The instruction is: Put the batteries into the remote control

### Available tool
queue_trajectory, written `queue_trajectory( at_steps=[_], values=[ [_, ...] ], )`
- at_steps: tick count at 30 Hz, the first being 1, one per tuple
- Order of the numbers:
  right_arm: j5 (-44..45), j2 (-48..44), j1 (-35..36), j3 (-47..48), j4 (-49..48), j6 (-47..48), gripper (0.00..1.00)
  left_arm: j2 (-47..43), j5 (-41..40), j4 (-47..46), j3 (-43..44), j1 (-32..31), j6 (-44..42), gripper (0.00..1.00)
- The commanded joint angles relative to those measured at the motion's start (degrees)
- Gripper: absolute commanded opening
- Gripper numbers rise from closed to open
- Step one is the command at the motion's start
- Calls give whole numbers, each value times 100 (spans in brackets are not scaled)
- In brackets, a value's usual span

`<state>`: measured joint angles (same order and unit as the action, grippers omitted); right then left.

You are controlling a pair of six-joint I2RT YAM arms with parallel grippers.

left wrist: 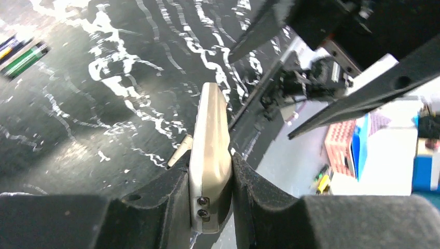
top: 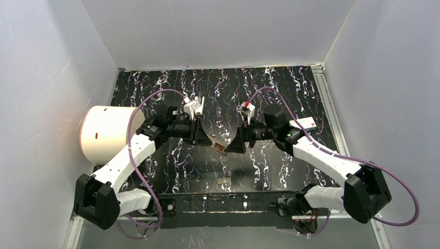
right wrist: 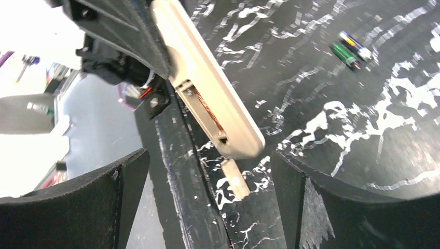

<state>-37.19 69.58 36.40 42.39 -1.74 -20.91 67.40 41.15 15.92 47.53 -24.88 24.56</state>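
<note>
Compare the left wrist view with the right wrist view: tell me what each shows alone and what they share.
Left wrist only: the remote edge-on, pinched on both sides by the left jaws. Right wrist only: its open battery compartment, apparently empty. Both: the remote, the batteries lying on the table, and the loose cover beneath the remote.

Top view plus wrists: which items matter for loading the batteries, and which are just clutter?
Job:
remote, clamped in left gripper
batteries, not yet loaded
loose beige piece, likely the remote's cover
right gripper, open, empty

Clutter:
white drum at the left
</note>
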Motion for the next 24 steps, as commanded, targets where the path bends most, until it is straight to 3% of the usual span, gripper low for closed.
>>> queue_trajectory(
  at_steps=[1,4,8,11,16,21,22,24],
  values=[
    [-1296,-78,143,616,167,733,94,-157,1341,546,566,-21,-1110,0],
    [-1586,36,339,849,299,910,93,-354,1747,563,690,-16,-1441,0],
    [-1953,307,646,1379,1157,1448,91,-395,2166,865,970,-16,-1776,0],
    [-2055,429,905,1557,1372,1570,84,-398,2390,1082,1100,-16,-1993,0],
    [-2160,527,1095,1709,1528,1528,57,-499,2644,1126,1218,-17,-2064,0],
    [-2143,385,1154,1716,1088,1127,15,-749,2421,719,1275,-16,-1661,0],
    [-2146,339,1150,1686,929,1052,9,-899,2284,450,1207,-16,-1419,1],
    [-1996,232,1149,1543,344,669,4,-1172,2023,-154,996,-16,-941,15]
  ],
)
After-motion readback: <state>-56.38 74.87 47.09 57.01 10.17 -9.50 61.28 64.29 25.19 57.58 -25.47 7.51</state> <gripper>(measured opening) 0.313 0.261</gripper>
